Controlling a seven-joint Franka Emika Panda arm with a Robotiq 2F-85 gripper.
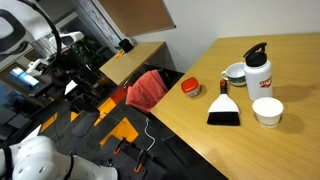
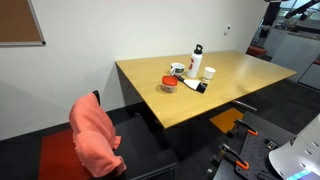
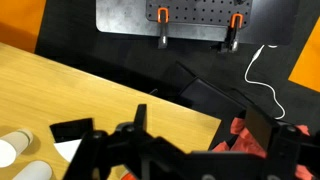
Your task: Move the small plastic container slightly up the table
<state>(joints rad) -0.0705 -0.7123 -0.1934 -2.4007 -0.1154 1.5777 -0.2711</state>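
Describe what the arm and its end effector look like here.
In both exterior views the arm shows smooth, rounded white shells. In the wrist view the end effector is matte black, with angular linkages and flat fingers. No markings can be made out on it, but a black cable loops along the arm near it.

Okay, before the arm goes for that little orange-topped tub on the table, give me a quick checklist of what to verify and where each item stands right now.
1. Small plastic container located, upright on the table: ok.
2. Its orange-red top in place: ok.
3. Gripper open and empty: ok; in the wrist view nothing sits between the fingers.
4. Gripper lined up over the container: not ok; the wrist view shows the table edge and the floor, with only a bit of the container at the bottom edge.
5. Free room around the container for the shift: cannot tell; the white bowl and the black brush stand close by.
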